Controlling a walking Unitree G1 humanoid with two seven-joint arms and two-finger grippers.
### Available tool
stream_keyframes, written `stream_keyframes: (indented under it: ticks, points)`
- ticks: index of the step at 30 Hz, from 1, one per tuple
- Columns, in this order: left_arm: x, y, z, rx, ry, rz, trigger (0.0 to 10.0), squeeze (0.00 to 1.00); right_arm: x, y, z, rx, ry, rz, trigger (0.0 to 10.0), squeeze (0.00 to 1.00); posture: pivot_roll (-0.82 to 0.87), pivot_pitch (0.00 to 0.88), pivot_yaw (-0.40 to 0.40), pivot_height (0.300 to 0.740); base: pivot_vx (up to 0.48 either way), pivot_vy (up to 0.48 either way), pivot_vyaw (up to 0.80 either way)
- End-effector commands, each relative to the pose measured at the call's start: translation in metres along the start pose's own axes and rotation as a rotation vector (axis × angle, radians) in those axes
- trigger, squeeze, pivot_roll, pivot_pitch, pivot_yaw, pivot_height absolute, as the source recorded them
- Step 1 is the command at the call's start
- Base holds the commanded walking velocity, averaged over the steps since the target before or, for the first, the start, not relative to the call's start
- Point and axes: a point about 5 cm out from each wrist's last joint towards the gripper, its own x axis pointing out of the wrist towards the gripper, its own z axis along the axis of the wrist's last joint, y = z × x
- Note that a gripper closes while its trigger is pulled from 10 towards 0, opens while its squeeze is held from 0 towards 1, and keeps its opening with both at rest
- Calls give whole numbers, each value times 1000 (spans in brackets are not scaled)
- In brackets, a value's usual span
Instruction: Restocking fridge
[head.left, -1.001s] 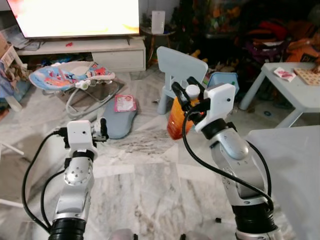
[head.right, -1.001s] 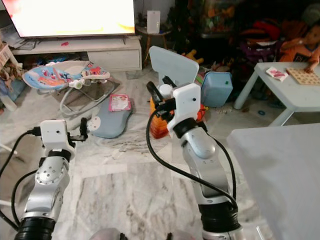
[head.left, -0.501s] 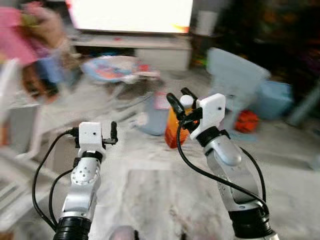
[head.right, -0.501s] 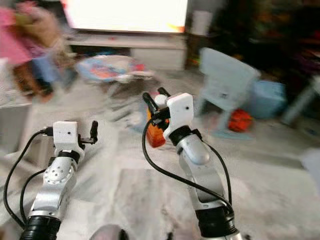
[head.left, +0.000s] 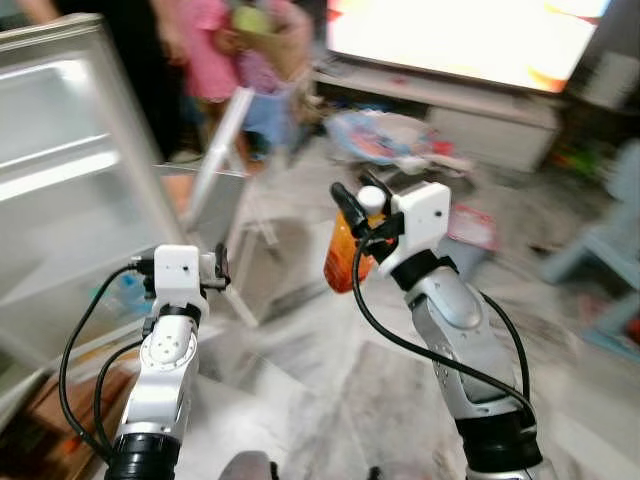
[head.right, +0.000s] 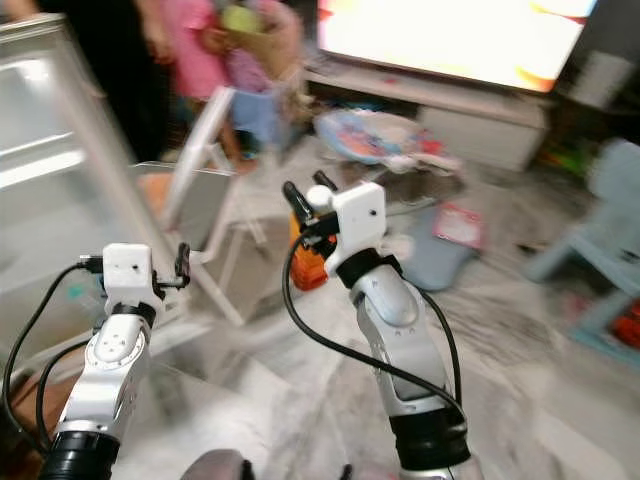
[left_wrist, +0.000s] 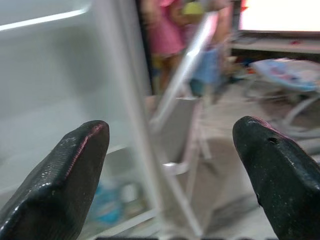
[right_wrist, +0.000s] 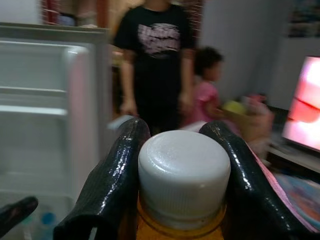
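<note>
I can read no text, number or brand anywhere. The pale print on the standing person's black T-shirt (right_wrist: 160, 37) is too blurred for me to make out. The white cap (right_wrist: 183, 172) of the orange bottle (head.left: 343, 258) carries no lettering.

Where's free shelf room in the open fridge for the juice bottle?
Upper white shelves look bare. Bottom corner, by the left pincer, holds blurred bottles: crowded. The right pincer grips the orange bottle by its neck.

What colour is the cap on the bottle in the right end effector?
White cap on an orange bottle; clearest in the right wrist view.
</note>
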Motion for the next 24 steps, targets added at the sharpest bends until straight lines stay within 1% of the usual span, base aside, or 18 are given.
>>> stream_keyframes:
  ticks: [1, 6, 8, 19, 22, 24]
  points:
    - [0, -7, 3, 14, -16, -25, 10000, 0, -3, -7, 4, -12, -20, -19, 10000, 0, 31, 18, 1, 740, 0, 0, 800]
    - [0, -7, 3, 20, -19, -23, 10000, 0, -4, -6, 4, -11, -21, -17, 10000, 0, 27, 21, 1, 740, 0, 0, 800]
    - [0, -7, 4, 33, -17, -12, 10000, 0, -4, -6, 4, -10, -21, -19, 10000, 0, 27, 21, 1, 740, 0, 0, 406]
    - [1, -7, 2, 16, -7, -32, 10000, 0, -4, -7, 3, -6, -15, -18, 10000, 0, 26, 23, 1, 740, 0, 0, 0]
    - [1, -7, 2, 16, -5, -34, 10000, 0, -4, -6, 3, -12, -16, -12, 10000, 0, 27, 21, 0, 740, 0, 0, 442]
    - [2, -7, 2, 15, -3, -29, 10000, 0, -3, -6, 3, -11, -18, -10, 10000, 0, 33, 24, -3, 740, 0, 0, 800]
